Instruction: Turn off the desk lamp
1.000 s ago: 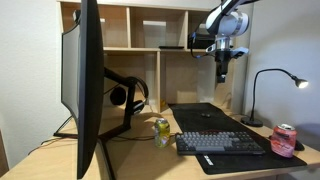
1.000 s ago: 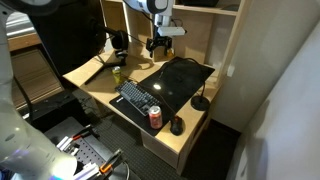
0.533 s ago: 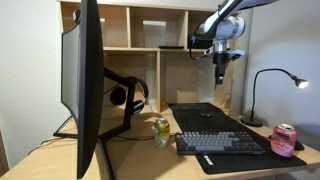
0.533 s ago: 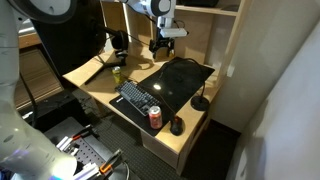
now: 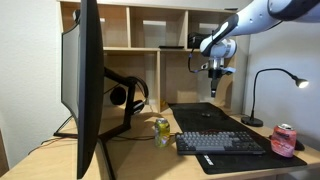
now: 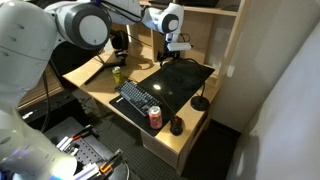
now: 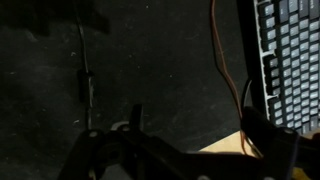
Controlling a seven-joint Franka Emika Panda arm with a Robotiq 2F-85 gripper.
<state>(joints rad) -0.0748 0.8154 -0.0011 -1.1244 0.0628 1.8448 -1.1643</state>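
The desk lamp is slim and black with an arched neck [image 5: 258, 88], a small round base [image 5: 251, 122] and a glowing head [image 5: 299, 83]. It stands beside the right edge of the black desk mat [image 5: 205, 115]; its base also shows in an exterior view [image 6: 200, 103]. My gripper [image 5: 215, 88] hangs above the back of the mat, well apart from the lamp, and also shows in an exterior view [image 6: 172, 52]. In the wrist view my gripper [image 7: 195, 140] looks down on the dark mat, and its dark fingers stand apart with nothing between them. The lamp is out of the wrist view.
A keyboard [image 5: 220, 143] lies on the mat, with a red can [image 5: 284, 139] and a mouse [image 6: 177, 126] at its end. A yellow can [image 5: 161, 130], headphones on a stand [image 5: 128, 96] and a large monitor [image 5: 88, 80] stand to the side. Wooden shelves [image 5: 150, 60] rise behind.
My gripper has dropped a little and shifted slightly over the back of the mat, and the arm has changed pose. The lamp stays lit.
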